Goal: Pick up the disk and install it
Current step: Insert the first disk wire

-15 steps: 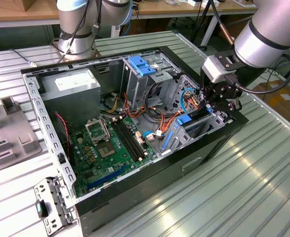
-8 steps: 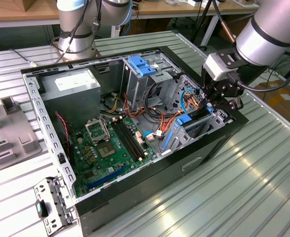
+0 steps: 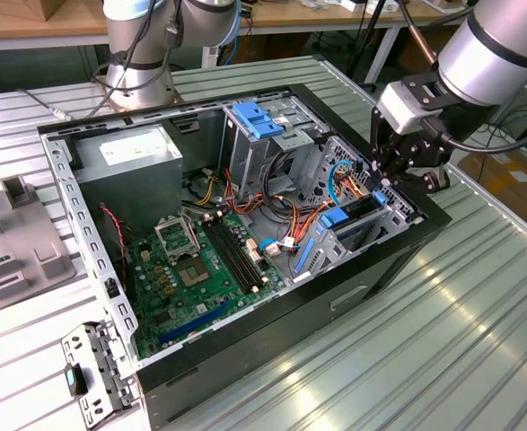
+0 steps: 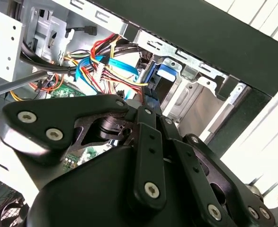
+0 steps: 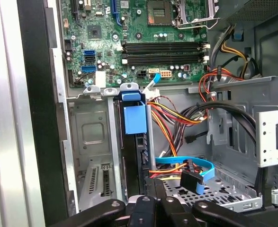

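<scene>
**benchrat:** So which step is the arm working on here? In the exterior view the black hand (image 3: 386,180) is hanging just over the open black computer case (image 3: 335,296) sitting on the ribbed metal table (image 3: 452,350).

**sata_sam:** Looks like the install step to me, not the pickup. In the first wrist view the flat rectangular metal disk with blue plastic carrier edges (image 5: 134,120) is standing on edge inside the silver metal drive cage (image 5: 94,137), right beside the green motherboard (image 5: 143,56).

**benchrat:** Is the hand gripping it?

**sata_sam:** Honestly can't tell. The wrist is tilting down into the bay corner, right above the disk. I'm guessing seating it is going to need a straight push along the slot, while staying off the bundle of orange and blue cables (image 5: 176,118) just beside it.
</scene>
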Action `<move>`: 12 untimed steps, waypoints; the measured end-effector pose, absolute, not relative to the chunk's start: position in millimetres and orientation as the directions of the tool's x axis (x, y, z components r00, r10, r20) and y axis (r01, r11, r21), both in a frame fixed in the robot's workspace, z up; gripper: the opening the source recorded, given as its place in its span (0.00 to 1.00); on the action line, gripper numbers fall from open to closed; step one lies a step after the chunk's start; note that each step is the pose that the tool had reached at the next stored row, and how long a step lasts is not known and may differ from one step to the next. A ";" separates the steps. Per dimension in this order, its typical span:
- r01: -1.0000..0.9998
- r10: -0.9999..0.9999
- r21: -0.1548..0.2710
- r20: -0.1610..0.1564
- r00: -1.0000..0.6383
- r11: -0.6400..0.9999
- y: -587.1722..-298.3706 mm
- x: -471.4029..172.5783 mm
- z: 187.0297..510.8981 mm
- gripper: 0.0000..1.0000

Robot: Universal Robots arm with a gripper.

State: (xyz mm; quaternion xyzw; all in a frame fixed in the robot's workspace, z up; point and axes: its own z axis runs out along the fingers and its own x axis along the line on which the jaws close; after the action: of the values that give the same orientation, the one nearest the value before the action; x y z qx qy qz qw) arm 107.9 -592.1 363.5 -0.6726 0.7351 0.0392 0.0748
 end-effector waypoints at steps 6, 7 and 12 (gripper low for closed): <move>-0.995 -0.983 -0.043 -0.163 -0.084 0.092 -592.1 107.9 372.0 0.11; -0.995 -0.983 -0.043 -0.163 -0.084 0.092 -592.1 107.9 372.9 0.11; -0.995 -0.983 -0.043 -0.163 -0.084 0.092 -592.1 107.9 376.5 0.11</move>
State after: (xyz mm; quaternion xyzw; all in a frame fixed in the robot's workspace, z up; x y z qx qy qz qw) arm 107.9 -592.1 376.5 -0.6726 0.7351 0.0393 0.0749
